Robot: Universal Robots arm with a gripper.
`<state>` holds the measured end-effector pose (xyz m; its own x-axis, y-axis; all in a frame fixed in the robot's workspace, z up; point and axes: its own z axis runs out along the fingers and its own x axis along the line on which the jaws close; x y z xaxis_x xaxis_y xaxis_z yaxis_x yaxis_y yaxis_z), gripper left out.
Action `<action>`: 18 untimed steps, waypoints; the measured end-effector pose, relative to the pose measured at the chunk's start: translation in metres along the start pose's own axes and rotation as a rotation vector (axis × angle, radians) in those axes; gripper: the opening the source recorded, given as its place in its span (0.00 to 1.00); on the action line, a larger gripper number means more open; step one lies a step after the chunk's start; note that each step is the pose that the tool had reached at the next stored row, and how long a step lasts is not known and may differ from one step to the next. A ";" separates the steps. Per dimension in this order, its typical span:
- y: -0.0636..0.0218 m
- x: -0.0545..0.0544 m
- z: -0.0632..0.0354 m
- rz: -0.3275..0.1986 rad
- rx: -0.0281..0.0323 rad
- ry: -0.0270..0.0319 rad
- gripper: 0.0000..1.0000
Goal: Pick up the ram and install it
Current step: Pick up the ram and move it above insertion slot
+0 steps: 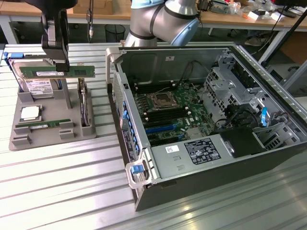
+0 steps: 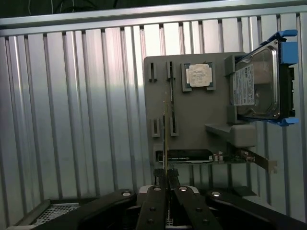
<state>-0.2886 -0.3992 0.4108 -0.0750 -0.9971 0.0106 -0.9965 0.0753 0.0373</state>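
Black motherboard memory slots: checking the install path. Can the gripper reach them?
Probably yes: the grey computer case lies open, nothing covers those black slots; the gripper holds the long green ram stick.

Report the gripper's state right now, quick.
Gripper: closed, holding the ram above the gray fixture.

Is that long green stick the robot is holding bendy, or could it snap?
The long, thin green circuit-board stick is probably stiff: it juts out straight from the shut jaws without sagging. Seen edge-on it is very thin, so it is likely light. A bare board that thin could well be fragile.
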 end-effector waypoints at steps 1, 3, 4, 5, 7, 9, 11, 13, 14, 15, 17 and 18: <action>-0.0019 0.000 -0.0001 0.000 0.0000 0.0001 0.13; -0.0061 0.000 -0.0002 0.000 0.0001 0.0003 0.13; -0.0091 -0.001 -0.0003 0.000 0.0001 0.0004 0.13; -0.0121 -0.001 -0.0005 0.000 0.0001 0.0006 0.13; -0.0157 -0.001 -0.0006 0.000 0.0000 0.0008 0.13; -0.0243 -0.002 -0.0009 0.000 0.0001 0.0011 0.13; -0.0323 -0.003 -0.0012 0.000 0.0002 0.0014 0.13; -0.0371 -0.003 -0.0014 0.000 0.0002 0.0016 0.13; -0.0391 -0.003 -0.0015 0.000 0.0001 0.0017 0.13; -0.0430 -0.003 -0.0017 0.000 0.0001 0.0019 0.13; -0.0504 -0.004 -0.0019 0.000 0.0001 0.0020 0.13; -0.0527 -0.004 -0.0020 0.000 0.0002 0.0020 0.13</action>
<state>-0.2357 -0.3989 0.4108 -0.0751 -0.9971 0.0126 -0.9965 0.0755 0.0370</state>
